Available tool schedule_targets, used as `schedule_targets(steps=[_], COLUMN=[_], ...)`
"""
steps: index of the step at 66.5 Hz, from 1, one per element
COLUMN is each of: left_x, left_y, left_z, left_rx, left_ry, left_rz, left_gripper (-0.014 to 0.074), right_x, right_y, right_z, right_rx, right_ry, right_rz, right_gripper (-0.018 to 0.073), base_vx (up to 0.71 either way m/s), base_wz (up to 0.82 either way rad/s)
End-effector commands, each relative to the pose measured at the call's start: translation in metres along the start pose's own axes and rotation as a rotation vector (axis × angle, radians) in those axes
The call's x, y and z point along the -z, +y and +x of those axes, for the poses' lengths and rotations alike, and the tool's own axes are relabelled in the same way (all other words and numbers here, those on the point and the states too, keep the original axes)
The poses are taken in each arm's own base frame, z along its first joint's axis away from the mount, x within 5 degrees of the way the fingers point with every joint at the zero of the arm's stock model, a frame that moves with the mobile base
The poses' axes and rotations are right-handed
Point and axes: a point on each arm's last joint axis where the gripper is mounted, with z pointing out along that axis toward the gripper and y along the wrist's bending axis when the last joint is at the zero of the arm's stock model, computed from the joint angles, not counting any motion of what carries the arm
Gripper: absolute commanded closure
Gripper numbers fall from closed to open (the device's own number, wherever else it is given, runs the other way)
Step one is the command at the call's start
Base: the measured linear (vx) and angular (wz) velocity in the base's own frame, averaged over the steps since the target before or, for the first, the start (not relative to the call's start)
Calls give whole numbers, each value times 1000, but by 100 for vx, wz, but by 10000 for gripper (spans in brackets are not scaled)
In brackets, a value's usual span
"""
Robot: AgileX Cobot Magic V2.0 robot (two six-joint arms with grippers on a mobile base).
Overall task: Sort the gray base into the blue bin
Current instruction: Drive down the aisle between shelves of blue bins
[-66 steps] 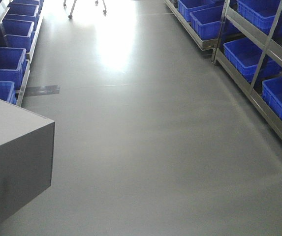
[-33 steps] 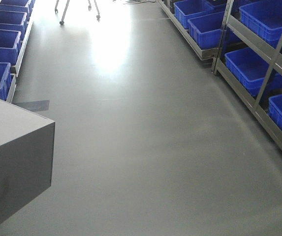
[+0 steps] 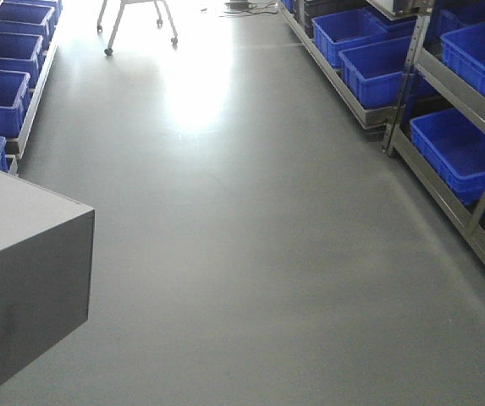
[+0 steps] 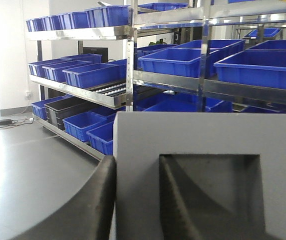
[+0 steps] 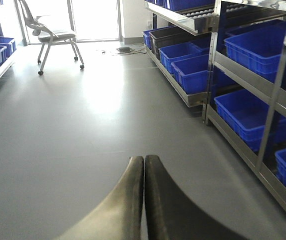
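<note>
In the front view, the gray base (image 3: 26, 279) is low on the left. It hangs up in the air above the gray floor (image 3: 250, 237) and touches nothing below it. Blue crates (image 3: 466, 148) sit in rows on racks on both sides. I cannot tell which one is the blue bin for this job. No gripper shows in this view.

In the left wrist view, the left gripper (image 4: 136, 162) holds the gray base (image 4: 197, 132). One finger is on the outside of the block and the other is down in its square dip. They squeeze the wall between them. More blue crates (image 4: 182, 60) sit on a metal rack (image 4: 167, 80) close behind.

In the right wrist view, the right gripper (image 5: 143, 160) has nothing in it. Its two fingers are pressed together. A chair (image 5: 53, 32) stands far off by the bright window.

I think this is the carrying step: the block is picked up but not in a bin yet. Next the robot needs to get near the right bin, bring the block over it, and then let the fingers go apart.
</note>
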Motion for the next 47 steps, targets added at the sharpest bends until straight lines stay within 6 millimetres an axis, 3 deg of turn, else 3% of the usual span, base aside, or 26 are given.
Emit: schedule_targets(steps=[1,47], left_x=[1,1], left_y=[-1,-1], left_z=[-18,-18], left_rx=[23,23], left_ry=[-123,-123], left_rz=[0,0], left_gripper=[594,594], right_x=[-1,-1], right_y=[0,0], right_z=[-5,-5], right_rx=[18,18], right_ry=[-53,-53], right_rz=[4,4], right_gripper=[564,564], base_vx=[49,47], base_wz=[7,5])
